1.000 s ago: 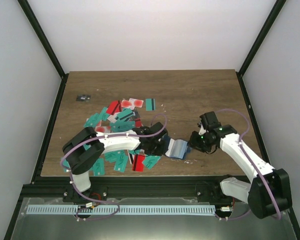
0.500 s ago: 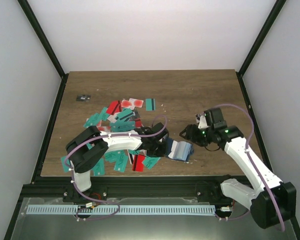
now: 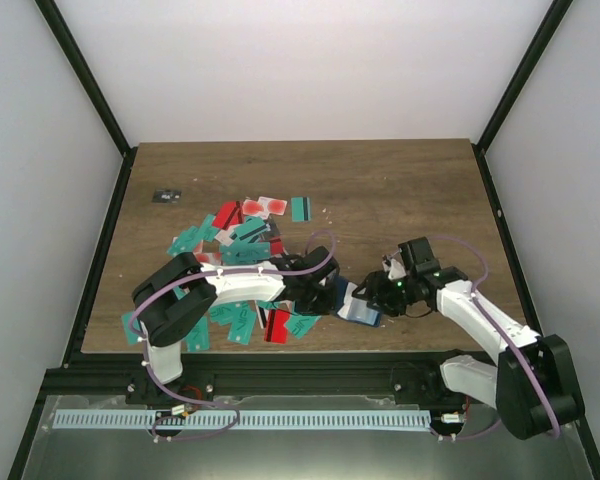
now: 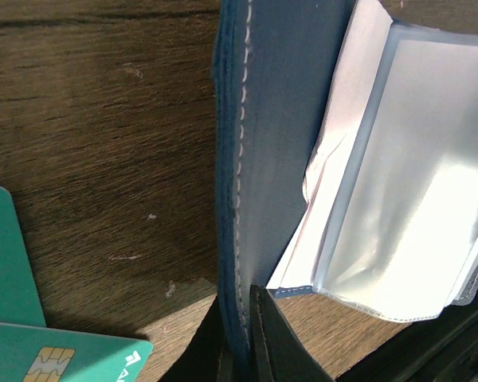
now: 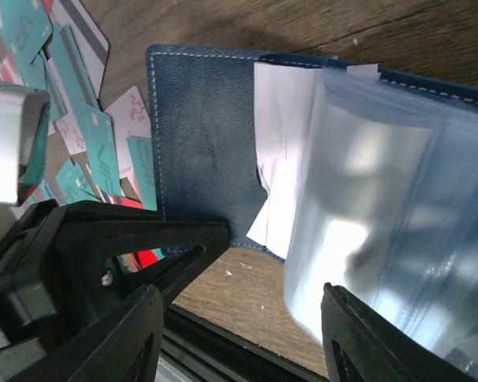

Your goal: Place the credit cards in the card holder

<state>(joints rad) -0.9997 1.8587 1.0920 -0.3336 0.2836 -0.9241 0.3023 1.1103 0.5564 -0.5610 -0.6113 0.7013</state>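
The card holder [image 3: 358, 303] lies open near the table's front edge, its navy cover [image 4: 271, 159] spread and its clear plastic sleeves [image 5: 366, 207] fanned up. My left gripper [image 3: 330, 296] is shut on the edge of the cover's left flap [image 4: 251, 306]. From the right, my right gripper [image 3: 378, 290] stands open over the holder [image 5: 199, 135], and the sleeves hang just beside its right finger [image 5: 358, 334]. Nothing is pinched between its fingers [image 5: 243, 306]. The credit cards [image 3: 242, 235], mostly teal with some red and white, lie scattered to the left [image 5: 72, 72]. One teal card [image 4: 64, 358] lies beside the left gripper.
A tiny black-grey object [image 3: 166, 195] sits at the far left of the table. More cards [image 3: 280, 325] lie under the left arm near the front edge. Black frame posts [image 3: 90, 90] flank the table.
My right gripper opened wider, swung up and back from the holder, then came down onto it again. The left gripper kept its hold on the cover.
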